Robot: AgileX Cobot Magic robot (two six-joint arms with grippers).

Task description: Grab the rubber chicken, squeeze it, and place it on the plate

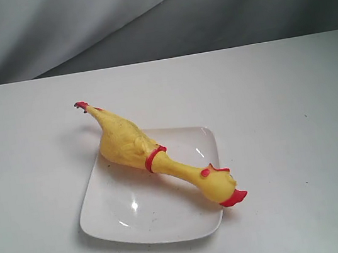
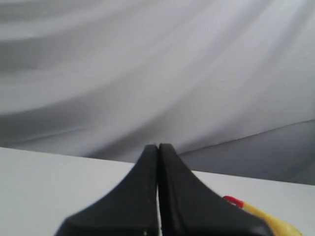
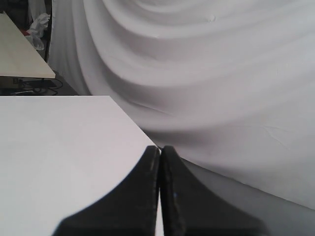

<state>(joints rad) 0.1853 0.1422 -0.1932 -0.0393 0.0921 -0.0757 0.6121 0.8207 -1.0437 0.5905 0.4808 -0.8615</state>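
- Rubber chicken [image 1: 135, 145]: lies flat, diagonally across the plate [image 1: 133, 224], nothing holding it.
- Body rests on plate's far-left part. Red neck ring [image 1: 155, 157] sits approx. over plate's middle.
- Tail end w/ red feet [image 1: 81, 105] sticks out past plate's far-left corner, over the table [image 1: 299, 145].
- Head [image 1: 219, 182] hangs past plate's near-right edge; red parts of head point away from plate centre.
- Plate: white, square, rounded corners, flat on table. Few small dark specks on near half, plus one bright glare spot [image 1: 133, 205] near its centre.
- Left gripper [image 2: 158, 150]: black fingers pressed together tip to tip, nothing between them. Not seen in ext. view.
- Left wrist view: a bit of chicken, yellow w/ red tip [image 2: 234, 200], shows just beside one finger at frame edge. Contact w/ finger: cannot tell. Plate not visible here.
- Right gripper [image 3: 160, 150]: fingers likewise closed against each other, empty. Not seen in ext. view.
- Right wrist view: only white tabletop, grey cloth backdrop [image 3: 221, 73] and a tan table [image 3: 19, 54] further off. No plate or chicken in frame.
- Ext. view: same grey cloth [image 1: 140, 16] hangs behind table, well beyond plate.
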